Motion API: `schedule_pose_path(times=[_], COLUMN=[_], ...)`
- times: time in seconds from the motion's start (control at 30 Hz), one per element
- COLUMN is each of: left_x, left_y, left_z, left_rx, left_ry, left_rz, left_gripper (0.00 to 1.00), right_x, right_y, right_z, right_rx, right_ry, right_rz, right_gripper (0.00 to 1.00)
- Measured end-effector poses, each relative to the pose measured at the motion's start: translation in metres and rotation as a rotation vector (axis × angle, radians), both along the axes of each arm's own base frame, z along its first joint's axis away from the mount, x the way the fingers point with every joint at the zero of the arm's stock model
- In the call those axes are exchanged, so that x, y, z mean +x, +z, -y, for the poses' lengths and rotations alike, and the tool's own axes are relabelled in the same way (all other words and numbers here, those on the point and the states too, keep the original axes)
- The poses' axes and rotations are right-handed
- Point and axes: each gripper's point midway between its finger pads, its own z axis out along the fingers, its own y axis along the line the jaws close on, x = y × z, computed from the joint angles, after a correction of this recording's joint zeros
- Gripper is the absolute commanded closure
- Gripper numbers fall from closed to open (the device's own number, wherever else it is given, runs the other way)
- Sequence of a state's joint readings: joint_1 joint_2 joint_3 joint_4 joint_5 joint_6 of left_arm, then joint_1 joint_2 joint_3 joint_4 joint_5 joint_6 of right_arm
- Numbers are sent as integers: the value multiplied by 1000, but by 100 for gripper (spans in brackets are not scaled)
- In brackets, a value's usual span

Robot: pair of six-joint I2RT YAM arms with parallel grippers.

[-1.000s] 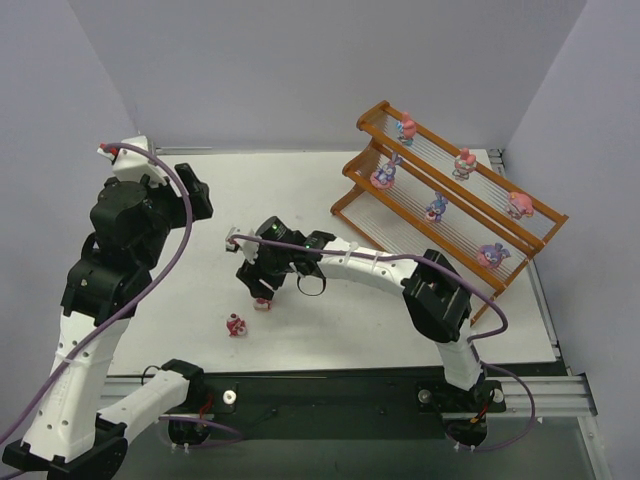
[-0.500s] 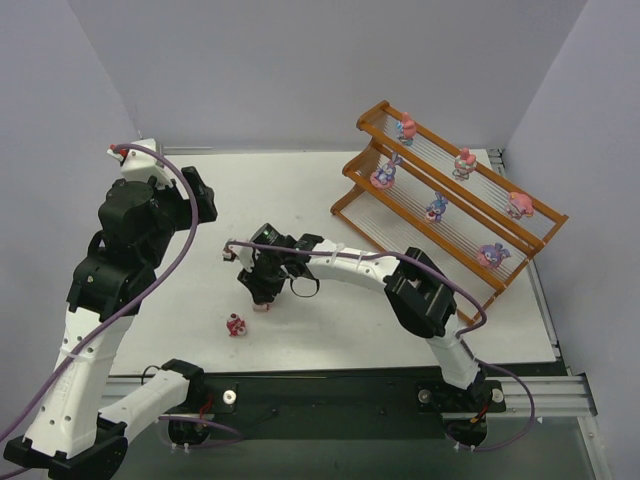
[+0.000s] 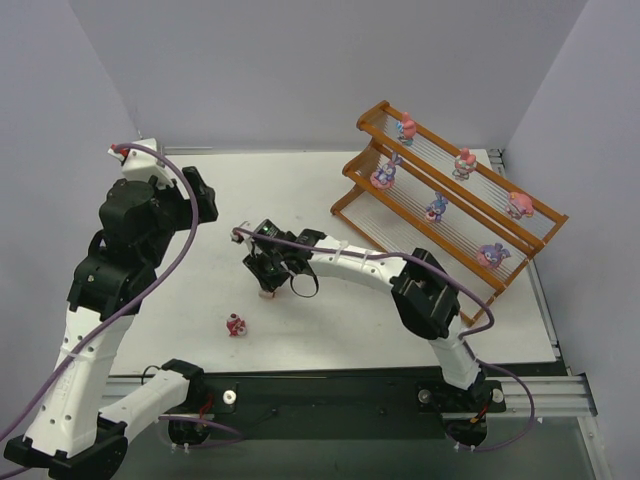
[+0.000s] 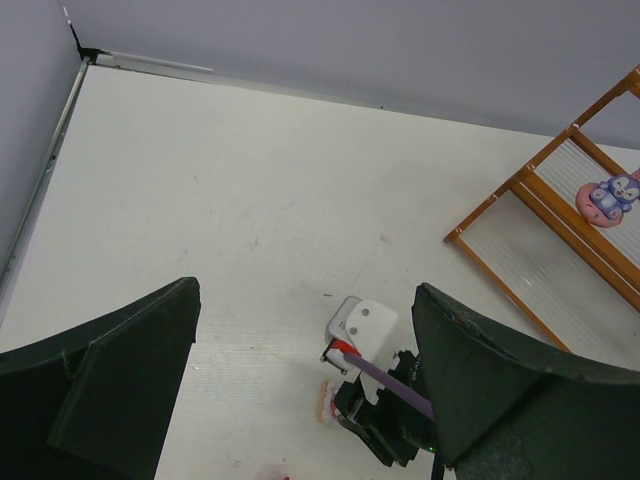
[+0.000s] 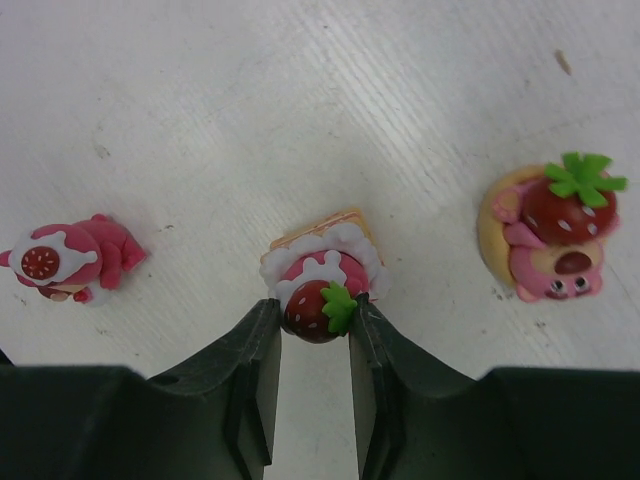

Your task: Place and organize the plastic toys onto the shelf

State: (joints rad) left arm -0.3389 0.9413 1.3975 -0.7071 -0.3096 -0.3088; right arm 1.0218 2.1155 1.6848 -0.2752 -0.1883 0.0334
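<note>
Now the right end effector (image 5: 313,335) has narrowed from wide to grip the strawberry toy (image 5: 322,272) between its jaws, readying a lift to the shelf (image 3: 432,133).

The light is bright, even and diffuse, and it comes from above. On the white table (image 3: 200,290) the shadows are soft and pale, close under the arms. The overhead view is sharp. In the right wrist view the strawberry toy (image 5: 320,295) is in focus; in the left wrist view the dark fingers (image 4: 110,390) near the lens look a little soft
</note>
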Motion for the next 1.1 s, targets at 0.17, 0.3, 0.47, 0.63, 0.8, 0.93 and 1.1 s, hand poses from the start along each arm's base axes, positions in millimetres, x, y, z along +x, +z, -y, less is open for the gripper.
schedule_pose_path(times=[0.17, 0.3, 0.47, 0.63, 0.8, 0.93, 1.1], left_x=[1, 2, 2, 2, 2, 2, 2], left_y=[-2, -6, -7, -11, -18, -27, -34], left_z=[1, 3, 5, 10, 15, 21, 28], left_rx=[-2, -3, -14, -24, -28, -33, -38], left_ry=[-3, -9, -16, -33, -52, -70, -93], left_rz=[-4, -14, -17, -26, -42, -62, -78], left_gripper=[3, 3, 3, 3, 3, 3, 3], right_x=[9, 26, 58, 80, 78, 76, 77], right_y=[36, 83, 108, 91, 64, 52, 41], right_z=[25, 44, 90, 143, 182, 205, 249], right_rx=[26, 123, 177, 112, 47, 30, 36], right_ry=[-223, -430, -732, -1018, -1226, -1364, -1559], right_rz=[19, 31, 48, 90, 109, 122, 106], right_gripper=[100, 100, 100, 100, 100, 100, 100])
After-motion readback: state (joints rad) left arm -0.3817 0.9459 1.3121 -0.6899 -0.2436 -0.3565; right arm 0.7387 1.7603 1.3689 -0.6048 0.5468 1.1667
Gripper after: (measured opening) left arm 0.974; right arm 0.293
